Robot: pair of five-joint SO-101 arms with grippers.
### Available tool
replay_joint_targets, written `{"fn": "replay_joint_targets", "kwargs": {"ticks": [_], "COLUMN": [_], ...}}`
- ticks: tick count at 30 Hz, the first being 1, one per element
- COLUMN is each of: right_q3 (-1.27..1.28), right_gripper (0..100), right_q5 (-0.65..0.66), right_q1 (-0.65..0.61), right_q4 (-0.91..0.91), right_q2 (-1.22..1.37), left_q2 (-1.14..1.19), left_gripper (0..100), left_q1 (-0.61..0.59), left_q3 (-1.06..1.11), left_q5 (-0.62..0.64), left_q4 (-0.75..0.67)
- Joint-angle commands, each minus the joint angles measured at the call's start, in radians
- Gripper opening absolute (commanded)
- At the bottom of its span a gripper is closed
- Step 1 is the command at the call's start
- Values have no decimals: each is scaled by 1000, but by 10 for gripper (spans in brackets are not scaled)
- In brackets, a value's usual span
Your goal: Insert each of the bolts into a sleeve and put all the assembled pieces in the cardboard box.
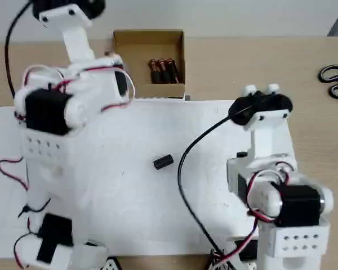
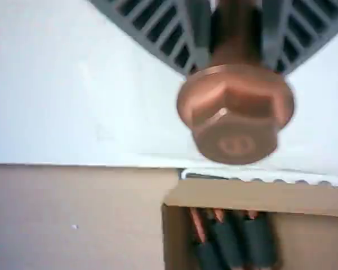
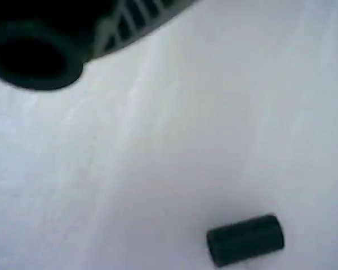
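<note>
A copper bolt (image 2: 235,112) points its hex head at the left wrist camera, and my left gripper (image 2: 236,31) is shut on its shank between grey ribbed fingers (image 2: 158,22). It hangs over the white sheet, just short of the cardboard box (image 1: 149,39). Three assembled pieces (image 1: 163,70) lie in that box (image 2: 253,199). My right gripper (image 3: 56,39) is shut on a black sleeve (image 3: 34,56), whose open end faces the camera. A second black sleeve (image 1: 163,162) lies loose in the middle of the sheet (image 3: 245,239).
The white sheet (image 1: 129,197) covers most of the wooden table. Black scissors (image 1: 335,79) lie at the far right edge. The left arm (image 1: 73,101) stands at the back left and the right arm (image 1: 270,185) at the front right, its black cable (image 1: 183,169) looping over the sheet.
</note>
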Motion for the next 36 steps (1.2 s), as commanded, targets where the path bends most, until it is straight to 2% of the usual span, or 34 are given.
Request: {"fn": "replay_joint_targets", "kwargs": {"ticks": [1,7,15,22,25,32,36], "right_q3": [52,54,72,170,178,196,284], "right_gripper": [3,4,4,3,3,3,3], "right_q5": [37,137,143,132,132,132,132], "right_q1": [-2,-2,-7,-8,-12,-176,-252], "right_q4": [8,8,-2,-131,-193,-217,-217], "right_q2": [-87,-234,-289,-298,-298,-412,-513], "left_q2": [-133,-287,-474,-597,-651,-799,-893], "left_gripper": [5,5,5,5,5,5,5], "left_q1": [35,37,100,138,138,133,132], "left_q3": [48,185,433,638,717,894,1018], "left_q5": [-3,-3,6,178,213,215,215], "left_q4": [18,18,12,-153,-221,-305,-404]}}
